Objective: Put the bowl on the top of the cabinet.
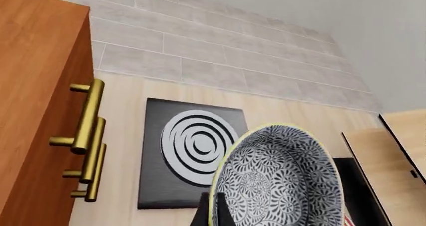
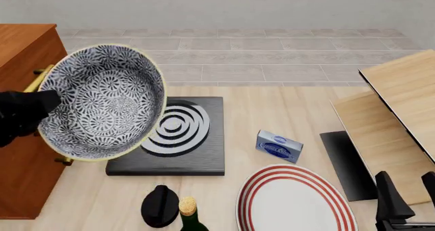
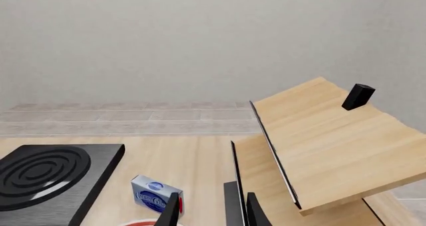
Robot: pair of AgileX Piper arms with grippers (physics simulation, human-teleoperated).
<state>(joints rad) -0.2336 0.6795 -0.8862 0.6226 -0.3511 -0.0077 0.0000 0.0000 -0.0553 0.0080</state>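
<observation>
At the left edge of the front view the large reddish-brown wooden cabinet (image 2: 24,113) with brass bar handles (image 1: 90,118) is seen, its top reaching the upper left corner. Just right of it, the left gripper (image 2: 30,111) is raised above the table, and the deep round bowl with the dark blue-black leafy pattern and pale yellowish rim (image 2: 102,101) is held by its rim, tipped so that its inside faces the camera. The bowl is lifted clear of the table, in front of the cabinet's handle side and partly over the black square hob with white concentric rings (image 2: 180,134). The fingers appear pinched on the rim, though in the left wrist view only their tips are glimpsed beneath the bowl.

Lower centre, a black mouse-like object (image 2: 160,205) and a green bottle with a cork (image 2: 189,215) are found, then a small blue box (image 2: 278,146) and a flat white plate with red rings (image 2: 296,203). Pale light-wood boards (image 2: 394,113) fill the right side. At the lower right corner the right gripper (image 2: 408,195) is held low, its fingers spread apart and empty.
</observation>
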